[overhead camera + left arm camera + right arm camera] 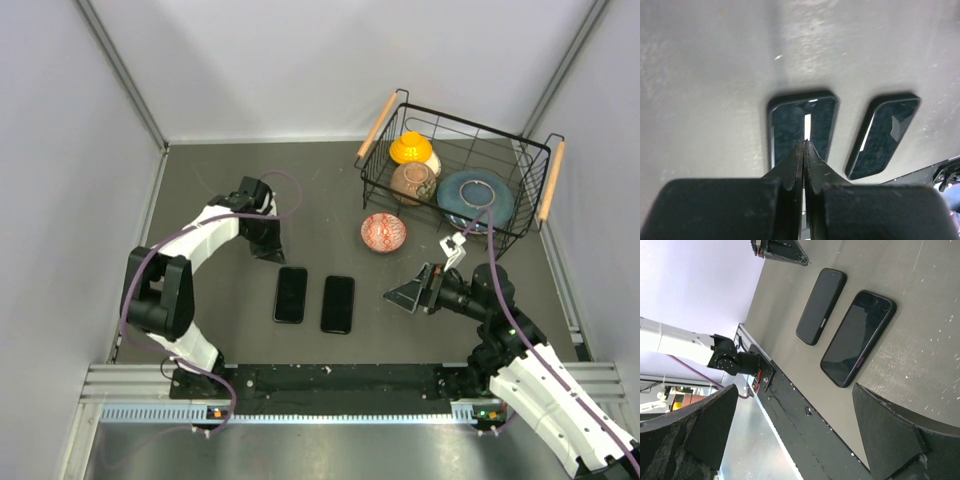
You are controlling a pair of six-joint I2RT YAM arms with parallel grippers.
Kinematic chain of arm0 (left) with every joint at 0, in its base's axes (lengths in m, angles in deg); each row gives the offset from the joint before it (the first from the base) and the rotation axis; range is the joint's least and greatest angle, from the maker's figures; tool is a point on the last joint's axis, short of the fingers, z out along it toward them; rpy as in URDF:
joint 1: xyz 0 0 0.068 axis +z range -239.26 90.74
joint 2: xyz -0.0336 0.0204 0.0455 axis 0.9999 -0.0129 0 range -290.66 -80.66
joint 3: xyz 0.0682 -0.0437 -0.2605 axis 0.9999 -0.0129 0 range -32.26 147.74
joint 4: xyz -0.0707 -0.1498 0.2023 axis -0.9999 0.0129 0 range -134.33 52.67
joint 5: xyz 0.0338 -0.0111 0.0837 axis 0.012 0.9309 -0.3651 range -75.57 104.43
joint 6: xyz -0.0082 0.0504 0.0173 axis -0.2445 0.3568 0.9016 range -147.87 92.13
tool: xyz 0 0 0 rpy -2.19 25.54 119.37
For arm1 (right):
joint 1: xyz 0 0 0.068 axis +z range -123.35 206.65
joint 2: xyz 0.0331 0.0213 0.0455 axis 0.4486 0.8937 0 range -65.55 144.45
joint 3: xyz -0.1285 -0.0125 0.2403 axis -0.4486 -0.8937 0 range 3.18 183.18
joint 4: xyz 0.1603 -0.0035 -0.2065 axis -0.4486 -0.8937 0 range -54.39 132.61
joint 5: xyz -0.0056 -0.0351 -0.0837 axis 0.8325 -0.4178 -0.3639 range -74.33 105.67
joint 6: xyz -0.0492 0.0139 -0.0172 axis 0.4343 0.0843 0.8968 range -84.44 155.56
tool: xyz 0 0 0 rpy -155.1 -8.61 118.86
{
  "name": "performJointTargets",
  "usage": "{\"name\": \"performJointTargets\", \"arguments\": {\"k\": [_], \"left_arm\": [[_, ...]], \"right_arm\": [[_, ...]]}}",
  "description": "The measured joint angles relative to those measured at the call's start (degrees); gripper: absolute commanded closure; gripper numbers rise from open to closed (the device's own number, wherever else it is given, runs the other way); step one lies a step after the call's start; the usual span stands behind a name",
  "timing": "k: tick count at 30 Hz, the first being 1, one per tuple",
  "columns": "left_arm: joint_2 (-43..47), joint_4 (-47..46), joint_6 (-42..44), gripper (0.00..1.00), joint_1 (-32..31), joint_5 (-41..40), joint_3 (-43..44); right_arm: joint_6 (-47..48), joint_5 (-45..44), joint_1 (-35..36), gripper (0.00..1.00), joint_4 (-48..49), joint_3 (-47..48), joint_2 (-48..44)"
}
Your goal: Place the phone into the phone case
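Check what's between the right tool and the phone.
Nothing. Bare table runs from the right tool to the phone; top view shows it, and the right wrist view agrees.

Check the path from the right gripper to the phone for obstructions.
Nothing visible stands in the way. Only bare table lies between the open right gripper and the phone. The phone case lies on the phone's far side, apart from it.

The phone [338, 304] is glossy, the table [330, 195] matt.
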State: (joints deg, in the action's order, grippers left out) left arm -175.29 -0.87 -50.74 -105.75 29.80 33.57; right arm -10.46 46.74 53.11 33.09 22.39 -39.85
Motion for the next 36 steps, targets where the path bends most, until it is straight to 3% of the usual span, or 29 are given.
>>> {"name": "performJointTargets", "arguments": {"k": [12, 20, 31, 35, 36], "left_arm": [[-5.1, -7.7, -2.3, 1.00, -7.3, 4.3, 0.0], [-8.9, -8.1, -2.8, 1.00, -7.6, 3.0, -0.3], [-7.1, -12.5, -4.1, 1.00, -7.6, 6.0, -3.7], [-3.0, -11.6, -3.8, 0.90, -7.6, 5.9, -4.3], [-0.9, -11.6, -3.7, 0.82, -7.6, 6.3, -4.3]], "right_arm": [[0.3, -1.2, 0.0, 0.04, -1.7, 0.1, 0.4], [0.9, -2.4, 0.0, 0.04, -3.0, 1.2, 1.3], [1.5, -4.1, 0.0, 0.04, -5.0, 2.0, 2.8], [3.2, -5.6, 0.0, 0.01, -8.0, 5.4, 4.9], [3.7, -6.1, 0.0, 0.01, -8.6, 6.3, 5.5]]}}
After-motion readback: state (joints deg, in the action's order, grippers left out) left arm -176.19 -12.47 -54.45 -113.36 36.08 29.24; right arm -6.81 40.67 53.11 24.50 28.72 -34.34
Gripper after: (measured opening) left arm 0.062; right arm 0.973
